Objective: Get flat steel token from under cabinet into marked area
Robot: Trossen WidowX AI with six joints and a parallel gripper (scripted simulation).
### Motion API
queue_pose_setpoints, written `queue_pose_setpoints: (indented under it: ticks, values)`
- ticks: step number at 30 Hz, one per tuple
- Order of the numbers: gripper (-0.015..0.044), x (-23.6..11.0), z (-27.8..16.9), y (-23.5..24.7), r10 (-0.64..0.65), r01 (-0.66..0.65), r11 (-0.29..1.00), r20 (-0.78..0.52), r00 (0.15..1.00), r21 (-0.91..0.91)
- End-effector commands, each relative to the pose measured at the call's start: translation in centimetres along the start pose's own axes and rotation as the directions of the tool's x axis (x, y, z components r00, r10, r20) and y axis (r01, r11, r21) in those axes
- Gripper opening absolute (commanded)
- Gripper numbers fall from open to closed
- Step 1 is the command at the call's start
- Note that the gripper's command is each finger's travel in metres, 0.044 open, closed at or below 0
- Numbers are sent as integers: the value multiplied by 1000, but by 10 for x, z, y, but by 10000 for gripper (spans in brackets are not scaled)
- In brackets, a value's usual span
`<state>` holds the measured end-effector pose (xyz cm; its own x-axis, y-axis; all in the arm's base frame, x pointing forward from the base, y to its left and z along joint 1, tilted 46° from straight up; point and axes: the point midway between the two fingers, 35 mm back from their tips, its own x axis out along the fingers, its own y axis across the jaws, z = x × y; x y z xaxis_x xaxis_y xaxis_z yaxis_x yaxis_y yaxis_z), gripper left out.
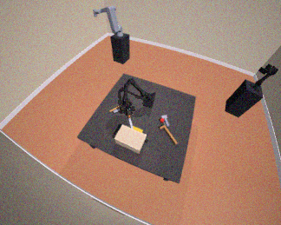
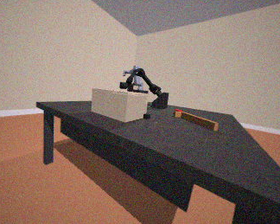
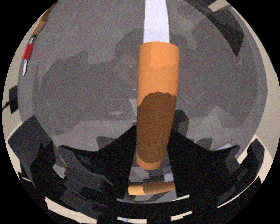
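My gripper is shut on a tool with an orange handle and a flat silver blade. The blade points down and forward toward the yellow marked area in front of the beige cabinet. The blade tip sits close to the cabinet's front. In the exterior view the arm shows behind the cabinet. The steel token is not visible in any view.
A wooden-handled hammer lies right of the cabinet, with a small red piece at its head. Another orange-handled tool lies left of the gripper. The arm's base stands at the back of the dark table.
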<state>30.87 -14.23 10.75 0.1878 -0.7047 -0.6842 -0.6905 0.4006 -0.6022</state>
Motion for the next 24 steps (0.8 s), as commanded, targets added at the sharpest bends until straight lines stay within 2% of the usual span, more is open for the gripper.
queue_pose_setpoints:
  ticks: [1,24]
  values:
    - [0,-2,-8,0,-2,2,1000,0,1000,0]
    - [0,-3,-41,0,-3,3,1000,-1,1000,0]
